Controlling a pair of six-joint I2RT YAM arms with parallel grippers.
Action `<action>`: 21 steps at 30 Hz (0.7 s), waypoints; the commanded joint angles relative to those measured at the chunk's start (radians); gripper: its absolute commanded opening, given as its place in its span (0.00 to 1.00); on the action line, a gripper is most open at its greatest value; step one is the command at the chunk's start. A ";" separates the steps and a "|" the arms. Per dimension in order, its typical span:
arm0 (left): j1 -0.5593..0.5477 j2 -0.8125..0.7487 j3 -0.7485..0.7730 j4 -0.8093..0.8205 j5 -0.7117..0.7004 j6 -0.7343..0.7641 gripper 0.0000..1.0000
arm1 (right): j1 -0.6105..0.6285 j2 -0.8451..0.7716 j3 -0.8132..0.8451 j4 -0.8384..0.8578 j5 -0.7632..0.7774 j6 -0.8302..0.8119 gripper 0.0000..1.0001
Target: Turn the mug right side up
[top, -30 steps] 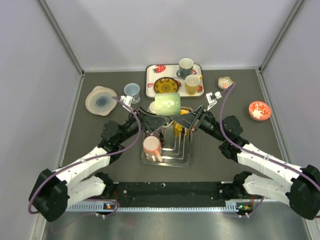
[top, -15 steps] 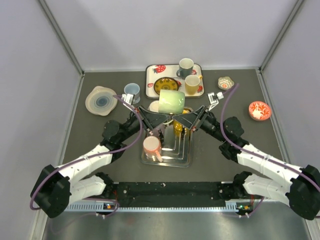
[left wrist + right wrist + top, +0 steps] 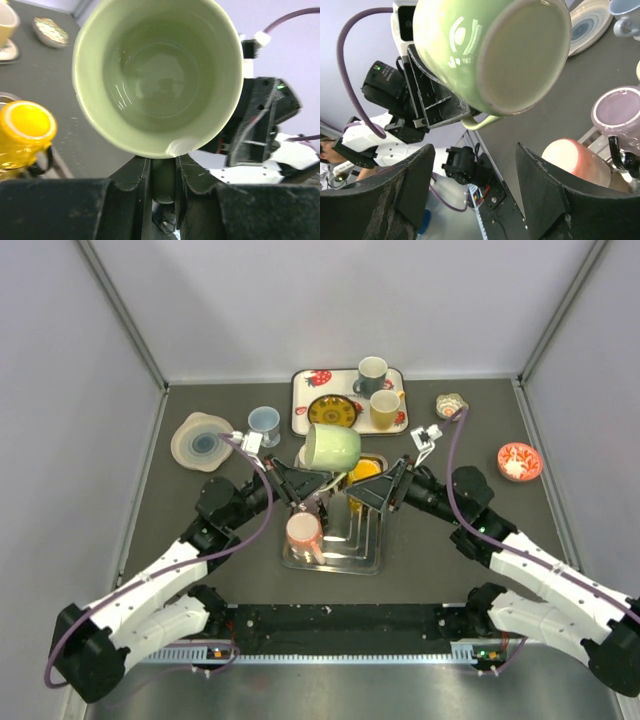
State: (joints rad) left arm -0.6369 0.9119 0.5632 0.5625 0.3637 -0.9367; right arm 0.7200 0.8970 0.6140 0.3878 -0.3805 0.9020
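A: A dark table (image 3: 180,510) boxed in by pale grey walls. Where does the mug sit?

B: The green mug (image 3: 332,447) sits nowhere. It hangs in the air above the far end of the metal rack (image 3: 365,552), lying on its side, neither inverted nor upright.

A: Who carries it?

B: The left gripper (image 3: 163,172), pinched onto the handle alone. That hold probably leaves the body free, so a roll of the wrist can bring the mouth upward.

A: And the other arm?

B: The right gripper (image 3: 475,170) stands spread near the mug's base, touching nothing.

A: How does the mug look?

B: Pale glossy green, wide-mouthed and empty, with a flat, paler base. Below it in the rack sit a yellow mug (image 3: 362,472) and an inverted pink mug (image 3: 303,533).
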 commanded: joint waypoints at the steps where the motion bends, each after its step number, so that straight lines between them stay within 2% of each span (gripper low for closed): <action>1: 0.002 -0.116 0.125 -0.122 -0.155 0.206 0.00 | 0.002 -0.046 0.157 -0.231 -0.009 -0.164 0.67; 3: 0.003 -0.159 0.171 -0.325 -0.263 0.332 0.00 | 0.006 -0.056 0.216 -0.384 0.015 -0.245 0.68; 5: 0.003 -0.177 0.239 -0.448 -0.328 0.477 0.00 | 0.006 -0.069 0.245 -0.542 0.075 -0.314 0.68; 8: 0.005 -0.151 0.311 -0.672 -0.472 0.616 0.00 | 0.006 -0.084 0.268 -0.650 0.169 -0.380 0.68; 9: 0.006 -0.133 0.331 -0.796 -0.568 0.633 0.00 | 0.004 -0.086 0.276 -0.709 0.189 -0.396 0.68; 13: 0.017 0.002 0.427 -1.033 -0.788 0.651 0.00 | 0.006 -0.082 0.280 -0.813 0.308 -0.439 0.69; 17: 0.029 0.073 0.405 -1.063 -0.885 0.633 0.00 | 0.006 -0.070 0.273 -0.862 0.367 -0.460 0.69; 21: 0.072 0.146 0.377 -1.064 -0.901 0.612 0.00 | 0.006 -0.066 0.253 -0.877 0.377 -0.471 0.68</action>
State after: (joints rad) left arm -0.5987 1.0351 0.9333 -0.5179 -0.4217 -0.3332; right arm 0.7200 0.8299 0.8528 -0.4484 -0.0624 0.4732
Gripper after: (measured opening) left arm 0.218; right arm 0.685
